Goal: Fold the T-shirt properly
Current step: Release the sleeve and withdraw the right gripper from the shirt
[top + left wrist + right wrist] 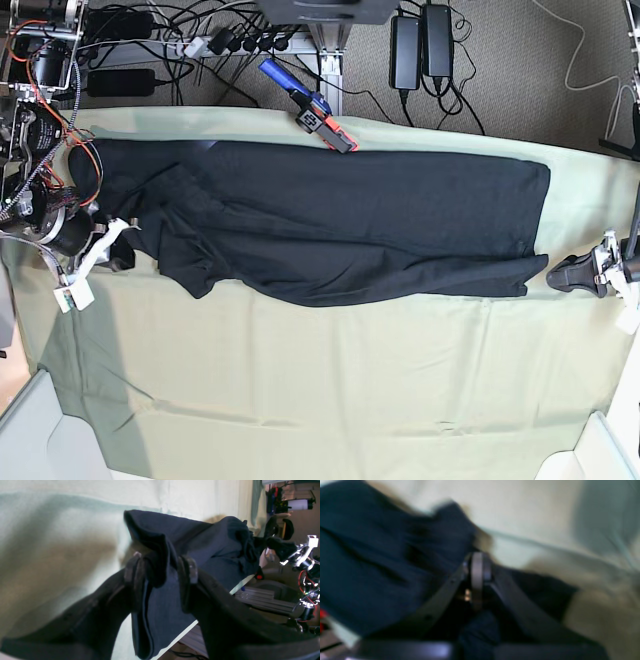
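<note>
Base view shows the T-shirt (330,240) stretched as 1 long dark band across the far half of the table, on the pale green cloth (320,400). At the left edge of this view the right gripper (118,250) sits at the bunched end of the shirt. Its wrist picture is blurred, but the jaws look pressed together with dark fabric behind them, so I judge it is closed and empty. The middle of the band lies rather flat, with some wrinkles and an uneven near edge. At the right edge the left gripper (160,567) is just off the end of the T-shirt, part open, with nothing between its 2 fingers (186,572).

I judge 1 lengthwise fold is made and neither end is held. What remains is to fold the band across its length and to smooth the bunched left end.
</note>
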Controlling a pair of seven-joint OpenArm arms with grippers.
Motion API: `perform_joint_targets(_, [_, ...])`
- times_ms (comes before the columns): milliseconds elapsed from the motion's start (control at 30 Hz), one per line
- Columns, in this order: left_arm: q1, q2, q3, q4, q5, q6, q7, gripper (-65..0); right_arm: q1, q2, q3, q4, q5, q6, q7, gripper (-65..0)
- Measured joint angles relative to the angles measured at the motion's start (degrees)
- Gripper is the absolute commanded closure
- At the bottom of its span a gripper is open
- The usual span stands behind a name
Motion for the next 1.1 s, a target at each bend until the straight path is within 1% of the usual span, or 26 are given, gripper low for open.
perform_joint_targets(133, [0.0,0.0,0.0,0.0,0.0,0.0,0.0,-26.3,-0.3,0.6,0.0,-4.4,-2.1,0.0,0.5,0.0])
perform_joint_targets(267, [0.0,0.0,0.0,0.0,0.0,0.0,0.0,-26.3,-0.3,1.8,0.0,-7.2,-1.8,0.0,2.2,0.0])
perform_joint_targets(367, [0.0,0.0,0.0,0.0,0.0,0.0,0.0,-26.3,-0.3,3.7,0.2,-6.8,4.2,0.0,2.2,0.0])
perform_joint_targets(400, [0.0,0.0,0.0,0.0,0.0,0.0,0.0,-26.3,-0.3,4.2,0.8,-6.4,5.2,0.0,2.1,0.0])
perform_joint_targets(467, [0.0,0.0,0.0,0.0,0.0,0.0,0.0,-26.3,-0.3,4.6,2.8,-5.2,6.2,0.0,1.4,0.0])
perform_joint_targets(567, [0.0,0.0,0.0,0.0,0.0,0.0,0.0,-26.3,-0.2,4.7,7.6,-4.7,6.4,0.0,-0.5,0.0])
perform_joint_targets(700, [0.0,0.0,0.0,0.0,0.0,0.0,0.0,-26.3,-0.4,5.3,13.3,-4.8,3.7,0.0,-2.1,0.0])
perform_joint_targets(800, [0.0,0.0,0.0,0.0,0.0,0.0,0.0,-26.3,-1.6,8.2,13.9,-4.8,3.8,0.0,-1.7,0.0])
perform_joint_targets(900, [0.0,0.0,0.0,0.0,-0.1,0.0,0.0,-26.3,-3.9,10.3,13.9,-4.8,5.4,0.0,-2.8,0.0])
perform_joint_targets(967, [0.0,0.0,0.0,0.0,0.0,0.0,0.0,-26.3,-6.3,10.9,13.8,-4.8,7.9,0.0,-3.4,0.0])
perform_joint_targets(1100, [0.0,0.0,0.0,0.0,-0.1,0.0,0.0,-26.3,-10.3,10.9,13.4,-4.8,8.2,0.1,-3.1,0.0])
